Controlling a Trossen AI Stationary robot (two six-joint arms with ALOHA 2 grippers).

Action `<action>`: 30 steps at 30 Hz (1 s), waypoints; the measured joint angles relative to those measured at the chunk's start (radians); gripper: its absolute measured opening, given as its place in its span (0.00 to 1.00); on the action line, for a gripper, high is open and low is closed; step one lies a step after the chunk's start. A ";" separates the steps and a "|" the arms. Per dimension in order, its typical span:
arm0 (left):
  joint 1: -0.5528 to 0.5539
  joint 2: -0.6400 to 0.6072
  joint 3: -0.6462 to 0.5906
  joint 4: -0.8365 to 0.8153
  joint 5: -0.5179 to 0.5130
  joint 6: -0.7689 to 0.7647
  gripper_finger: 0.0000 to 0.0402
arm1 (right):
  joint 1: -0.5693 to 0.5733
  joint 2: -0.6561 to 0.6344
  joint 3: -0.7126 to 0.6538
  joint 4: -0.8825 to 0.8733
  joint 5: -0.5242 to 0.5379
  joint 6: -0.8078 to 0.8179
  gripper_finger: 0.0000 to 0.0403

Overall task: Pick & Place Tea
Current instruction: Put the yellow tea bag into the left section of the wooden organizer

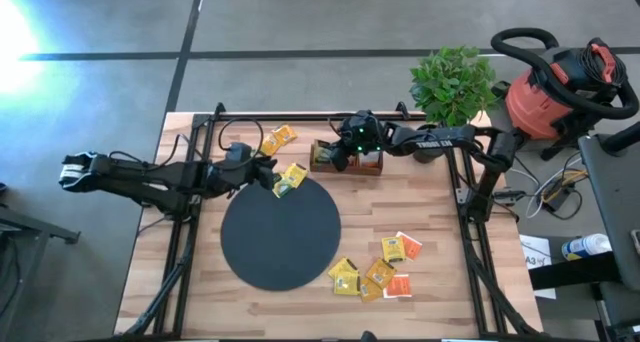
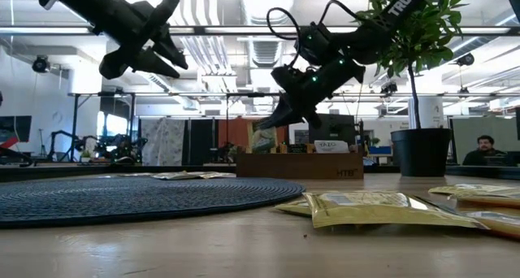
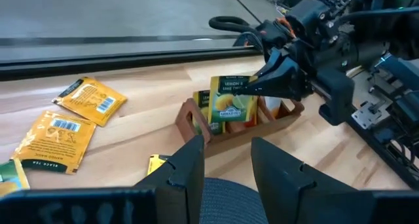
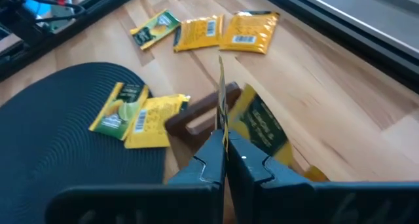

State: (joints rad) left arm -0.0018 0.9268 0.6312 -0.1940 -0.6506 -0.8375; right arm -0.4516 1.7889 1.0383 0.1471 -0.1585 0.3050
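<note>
The tea is small flat sachets. Two lie at the black disc's point(image 1: 280, 237) far edge point(image 1: 290, 179), three at the far left point(image 1: 278, 139), and several near the right front point(image 1: 375, 270). A brown wooden tray point(image 1: 347, 163) at the far middle holds upright sachets point(image 4: 262, 129). My right gripper point(image 1: 342, 152) hovers over the tray's left end, shut on a yellow-green sachet point(image 3: 230, 101). My left gripper point(image 3: 228, 165) stands open with nothing between its fingers, above the disc's far left edge, pointing toward the tray. My right gripper pinches one sachet between its two fingers point(image 3: 265, 85) by the sachet's side edge, near the upper corner point(image 3: 249, 86). The fingers slant down from the table's right. The sachet stands upright on edge point(image 4: 220, 99), reaching out beyond the fingertips. Whether its lower edge touches the tray, I cannot tell.
A potted plant point(image 1: 452, 82) stands at the far right corner, to the right of the tray. Black frame rails point(image 1: 185, 252) run along both sides of the table. A red vacuum point(image 1: 560, 87) sits off the table at the right. A person point(image 2: 484, 150) sits far off in the room.
</note>
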 joint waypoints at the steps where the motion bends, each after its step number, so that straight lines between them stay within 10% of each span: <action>1: 0.001 0.000 0.000 0.000 0.000 0.000 0.30 | -0.002 0.000 -0.004 0.001 0.000 0.000 0.02; 30: 0.000 0.000 0.000 -0.009 0.043 0.003 0.30 | -0.017 0.114 0.119 -0.072 -0.052 -0.104 0.02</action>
State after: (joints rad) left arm -0.0018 0.9268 0.6315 -0.2031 -0.6074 -0.8347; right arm -0.4682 1.9027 1.1577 0.0751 -0.2101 0.2010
